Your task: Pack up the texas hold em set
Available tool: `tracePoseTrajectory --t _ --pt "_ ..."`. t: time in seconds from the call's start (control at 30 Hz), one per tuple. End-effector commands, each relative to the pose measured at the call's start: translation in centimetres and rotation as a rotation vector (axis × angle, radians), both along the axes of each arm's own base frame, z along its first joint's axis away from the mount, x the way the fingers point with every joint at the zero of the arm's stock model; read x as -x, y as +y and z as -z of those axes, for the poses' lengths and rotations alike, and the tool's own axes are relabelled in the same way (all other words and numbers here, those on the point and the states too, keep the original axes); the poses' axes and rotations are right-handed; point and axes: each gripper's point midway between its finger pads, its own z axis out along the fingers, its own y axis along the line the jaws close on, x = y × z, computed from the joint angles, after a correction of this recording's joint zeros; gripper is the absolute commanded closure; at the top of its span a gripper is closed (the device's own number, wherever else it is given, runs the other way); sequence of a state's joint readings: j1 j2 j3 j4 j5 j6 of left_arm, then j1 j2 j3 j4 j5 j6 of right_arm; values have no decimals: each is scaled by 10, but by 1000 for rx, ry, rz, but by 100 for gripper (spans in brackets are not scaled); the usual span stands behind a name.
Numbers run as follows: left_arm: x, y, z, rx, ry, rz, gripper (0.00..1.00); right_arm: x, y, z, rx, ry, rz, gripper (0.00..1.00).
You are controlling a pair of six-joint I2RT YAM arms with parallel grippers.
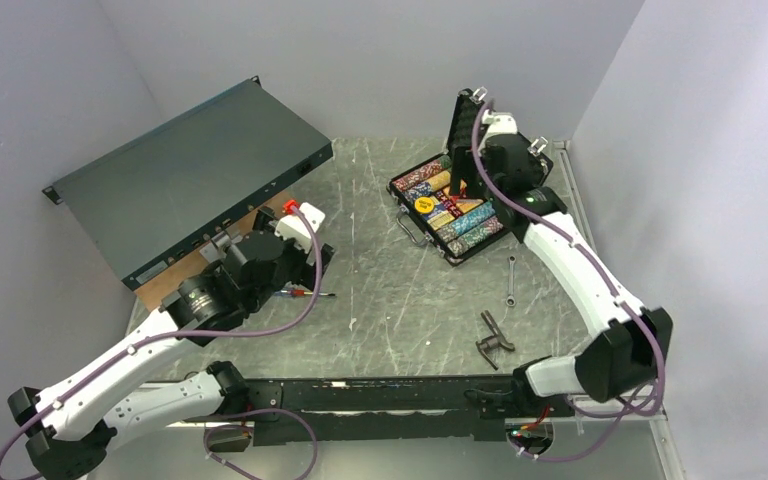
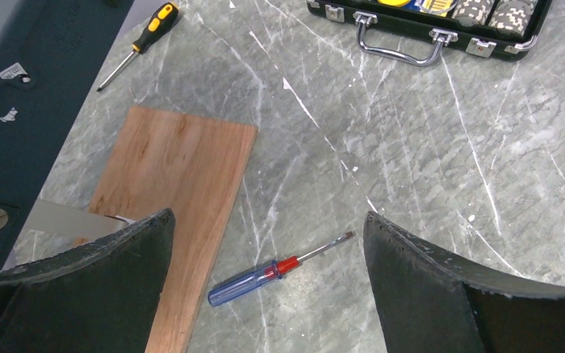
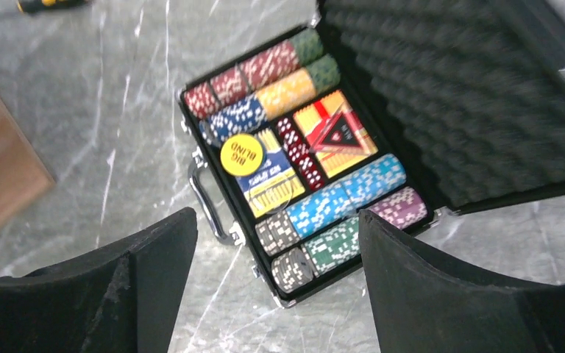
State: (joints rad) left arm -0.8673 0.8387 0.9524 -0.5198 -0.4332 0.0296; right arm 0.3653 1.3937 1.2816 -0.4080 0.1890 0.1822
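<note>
Right gripper (image 3: pixel 276 217): jaws spread wide, holding nothing, above the case (image 3: pixel 183 103). The black case lies open on the table (image 2: pixel 412 184), and its foam-lined lid (image 3: pixel 449 95) stands up on the side away from the handle (image 3: pixel 206 198). Rows of chips (image 3: pixel 265 66) in red, blue, yellow, green, grey and purple fill both short ends of the case. In the middle of the case lie a blue-yellow deck (image 3: pixel 268 180), with a yellow disc (image 3: pixel 240 153) resting on its end, a row of red dice (image 3: pixel 299 154), and a red-yellow deck (image 3: pixel 335 132).

Left gripper (image 2: pixel 265 220): jaws also wide apart and empty, above the table, well apart from the case on its handle side. Below this gripper lies a blue-red screwdriver (image 2: pixel 265 272), just beside a wooden board (image 2: pixel 176 191). A yellow-black screwdriver (image 2: pixel 143 40) lies past the board's far end. A dark flat box (image 1: pixel 190 175) sits beyond the board, farther again from the case.

Nearer the arm bases than the case, a silver wrench (image 1: pixel 511 280) lies on the table, with a dark metal piece (image 1: pixel 492 335) nearer still.
</note>
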Motion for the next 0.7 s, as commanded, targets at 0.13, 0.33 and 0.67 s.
tracePoseTrajectory --t 0.13,0.33,0.67 --pt "4 0 -24 85 -39 6 1 -6 -55 -86 -49 -200 237 15" --pt "9 -3 -30 112 -45 41 1 -9 -93 -117 -69 -276 363 11" --pt "10 -1 -30 114 -47 40 1 -33 -133 -130 -111 -315 447 6"
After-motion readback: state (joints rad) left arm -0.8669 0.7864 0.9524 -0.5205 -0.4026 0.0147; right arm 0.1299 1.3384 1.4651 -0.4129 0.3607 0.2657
